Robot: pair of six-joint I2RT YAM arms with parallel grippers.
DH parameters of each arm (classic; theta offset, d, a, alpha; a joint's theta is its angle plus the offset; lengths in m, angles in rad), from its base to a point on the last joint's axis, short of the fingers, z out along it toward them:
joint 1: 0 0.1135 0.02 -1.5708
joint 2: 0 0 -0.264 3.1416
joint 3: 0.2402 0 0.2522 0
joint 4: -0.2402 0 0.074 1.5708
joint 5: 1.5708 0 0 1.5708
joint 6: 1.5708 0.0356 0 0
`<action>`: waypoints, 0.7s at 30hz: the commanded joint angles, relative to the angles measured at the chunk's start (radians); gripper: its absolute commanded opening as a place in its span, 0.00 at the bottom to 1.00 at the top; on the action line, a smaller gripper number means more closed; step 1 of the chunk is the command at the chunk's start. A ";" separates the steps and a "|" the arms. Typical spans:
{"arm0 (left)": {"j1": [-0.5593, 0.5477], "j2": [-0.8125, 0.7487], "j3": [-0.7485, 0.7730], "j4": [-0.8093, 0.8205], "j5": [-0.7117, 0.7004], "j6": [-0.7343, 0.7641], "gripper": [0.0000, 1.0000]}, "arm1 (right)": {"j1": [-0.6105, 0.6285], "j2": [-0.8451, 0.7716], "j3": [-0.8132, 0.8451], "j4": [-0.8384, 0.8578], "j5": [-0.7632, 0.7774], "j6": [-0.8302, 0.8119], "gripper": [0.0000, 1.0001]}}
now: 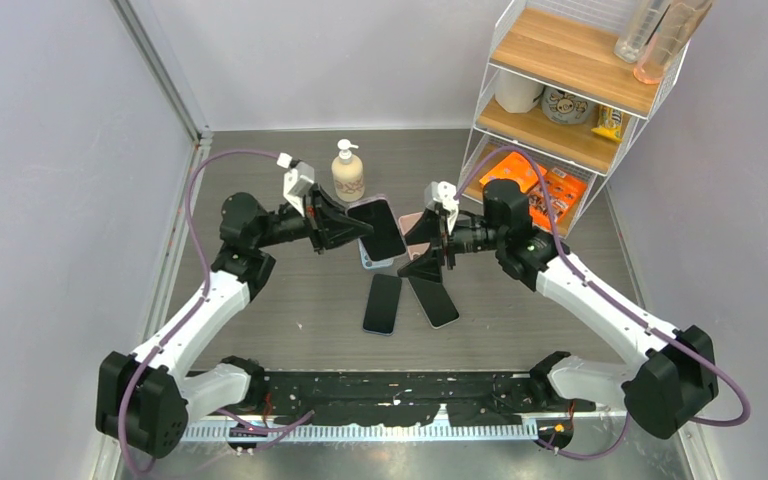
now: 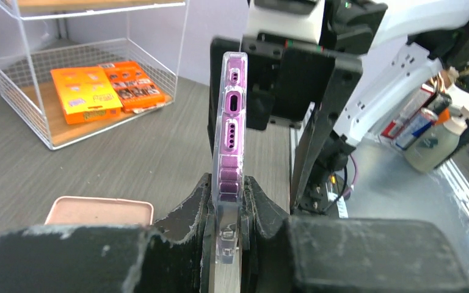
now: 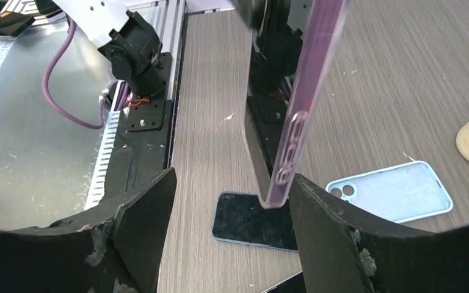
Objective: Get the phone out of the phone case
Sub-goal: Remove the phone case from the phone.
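My left jaws are clamped on the phone [image 1: 378, 228], in its purple-tinted case [image 2: 231, 122] and held on edge in the air between my arms. My right jaws stand wide apart on either side of its free end, gripping nothing. I judge this is the start of a handover. Next, my right jaws must close on the cased phone and hold it while my left lets go. By my count there is one cased phone in hand, and on the worktop [image 1: 290, 290] two dark-screened phones [image 1: 382, 303] [image 1: 433, 300], one pale blue case [image 3: 391, 189] and one pink case [image 2: 98, 210].
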 commanded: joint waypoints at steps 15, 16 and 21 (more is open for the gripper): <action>-0.015 -0.015 -0.095 0.450 -0.099 -0.262 0.00 | -0.005 0.115 -0.018 0.402 -0.117 0.307 0.58; -0.018 -0.013 -0.099 0.459 -0.103 -0.261 0.00 | -0.005 0.117 -0.018 0.408 -0.121 0.315 0.45; -0.028 -0.005 -0.086 0.455 -0.058 -0.233 0.03 | -0.004 0.131 0.023 0.271 -0.140 0.232 0.06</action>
